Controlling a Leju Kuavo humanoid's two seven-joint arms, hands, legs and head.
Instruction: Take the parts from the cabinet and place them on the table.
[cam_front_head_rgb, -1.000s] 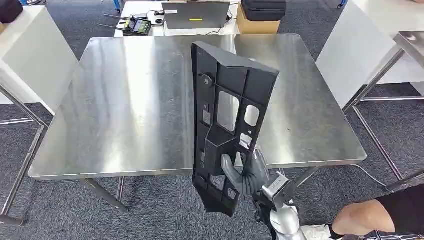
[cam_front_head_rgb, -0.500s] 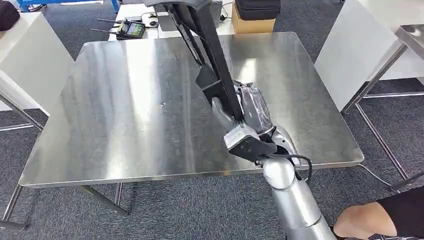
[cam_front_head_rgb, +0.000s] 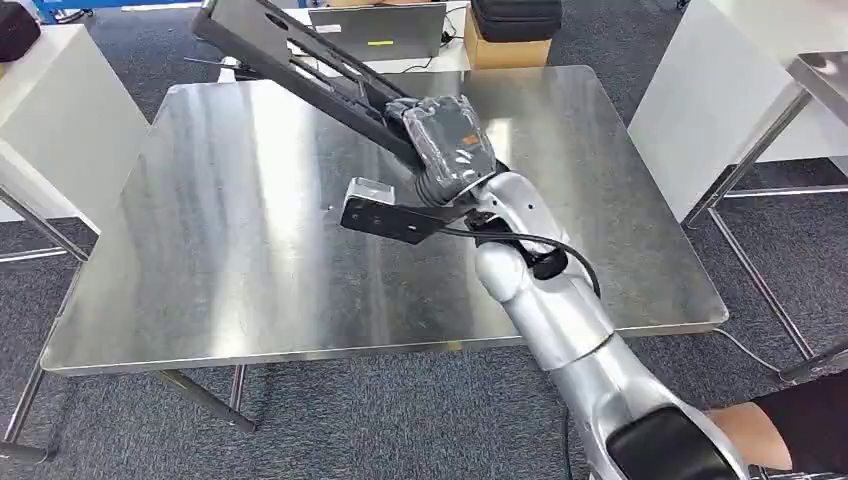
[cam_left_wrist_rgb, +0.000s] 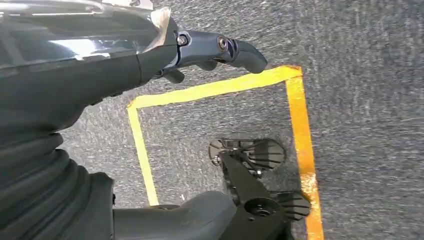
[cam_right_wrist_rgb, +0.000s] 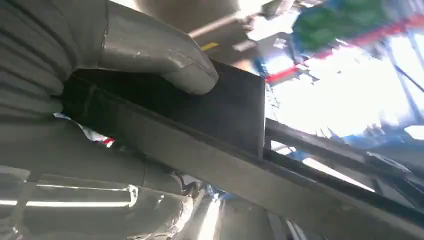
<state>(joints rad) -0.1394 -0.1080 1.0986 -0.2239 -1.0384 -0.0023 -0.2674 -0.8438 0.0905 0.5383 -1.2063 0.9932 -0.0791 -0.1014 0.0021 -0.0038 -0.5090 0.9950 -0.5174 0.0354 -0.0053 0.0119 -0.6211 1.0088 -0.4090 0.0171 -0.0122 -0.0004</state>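
We judge the black part (cam_front_head_rgb: 300, 60), held at one end by the right hand (cam_front_head_rgb: 450, 140) and slanting toward the frame's upper left above the table (cam_front_head_rgb: 250, 250), rigid, light and long (leverage risk); left hand (cam_left_wrist_rgb: 215, 47) open and empty

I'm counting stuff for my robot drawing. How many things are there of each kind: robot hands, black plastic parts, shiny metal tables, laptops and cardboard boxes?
Robot hands: 2, the right hand and the left hand
Long black plastic part: 1
Shiny steel table: 1
Grey laptop: 1
Brown cardboard box: 1
Total: 6
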